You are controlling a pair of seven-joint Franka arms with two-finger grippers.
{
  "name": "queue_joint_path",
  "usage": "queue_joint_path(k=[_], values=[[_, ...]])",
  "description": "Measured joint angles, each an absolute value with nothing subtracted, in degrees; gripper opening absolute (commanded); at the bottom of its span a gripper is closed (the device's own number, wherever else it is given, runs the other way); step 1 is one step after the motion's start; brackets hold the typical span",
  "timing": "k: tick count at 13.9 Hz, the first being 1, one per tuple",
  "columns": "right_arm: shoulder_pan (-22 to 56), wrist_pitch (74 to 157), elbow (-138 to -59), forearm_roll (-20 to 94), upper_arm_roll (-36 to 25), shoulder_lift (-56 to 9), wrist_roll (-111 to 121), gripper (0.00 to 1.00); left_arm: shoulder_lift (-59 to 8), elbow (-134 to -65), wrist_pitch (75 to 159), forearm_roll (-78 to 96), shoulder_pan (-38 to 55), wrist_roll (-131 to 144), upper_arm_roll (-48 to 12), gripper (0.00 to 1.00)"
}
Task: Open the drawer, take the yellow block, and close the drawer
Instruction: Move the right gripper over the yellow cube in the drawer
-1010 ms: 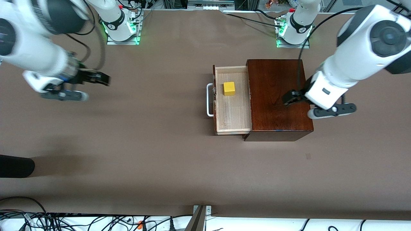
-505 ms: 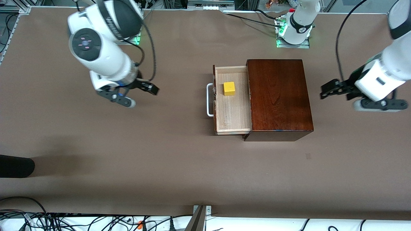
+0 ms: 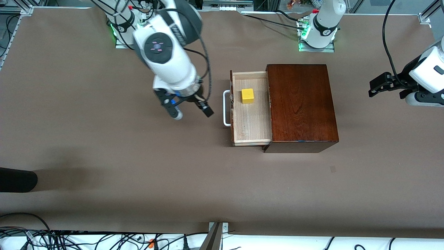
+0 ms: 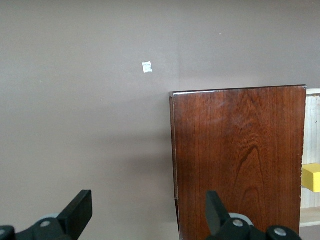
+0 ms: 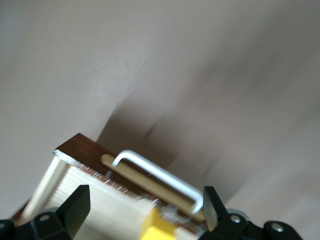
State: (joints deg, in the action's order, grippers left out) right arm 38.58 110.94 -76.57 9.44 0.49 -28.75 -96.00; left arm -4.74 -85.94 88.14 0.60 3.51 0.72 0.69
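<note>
The drawer (image 3: 251, 118) stands pulled out of the mahogany box (image 3: 300, 104), its white bar handle (image 3: 226, 107) toward the right arm's end of the table. The yellow block (image 3: 247, 96) sits in the pale tray. My right gripper (image 3: 190, 105) is open and empty, over the table just beside the handle. Its wrist view shows the handle (image 5: 160, 175), the tray (image 5: 75, 200) and the block (image 5: 157, 227) between its spread fingers (image 5: 75, 205). My left gripper (image 3: 377, 85) is open and empty, over the table off the box toward the left arm's end. Its wrist view shows the box (image 4: 240, 155) and the block (image 4: 311, 177).
A dark object (image 3: 17, 180) lies at the table edge toward the right arm's end. Cables (image 3: 69, 239) run along the edge nearest the camera. A small pale mark (image 3: 333, 169) is on the cloth nearer the camera than the box.
The right arm swung from its end of the table toward the drawer handle. The left gripper left the box top and moved out toward the left arm's end. Drawer and block stayed put.
</note>
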Motion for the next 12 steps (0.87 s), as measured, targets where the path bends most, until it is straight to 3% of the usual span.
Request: queue_joint_path(k=[12], values=[[51.6, 117.2, -72.7, 4.8, 0.2, -38.1, -126.5, 1.0, -4.7, -86.3, 88.0, 0.6, 4.5, -3.1, 1.0, 1.0]])
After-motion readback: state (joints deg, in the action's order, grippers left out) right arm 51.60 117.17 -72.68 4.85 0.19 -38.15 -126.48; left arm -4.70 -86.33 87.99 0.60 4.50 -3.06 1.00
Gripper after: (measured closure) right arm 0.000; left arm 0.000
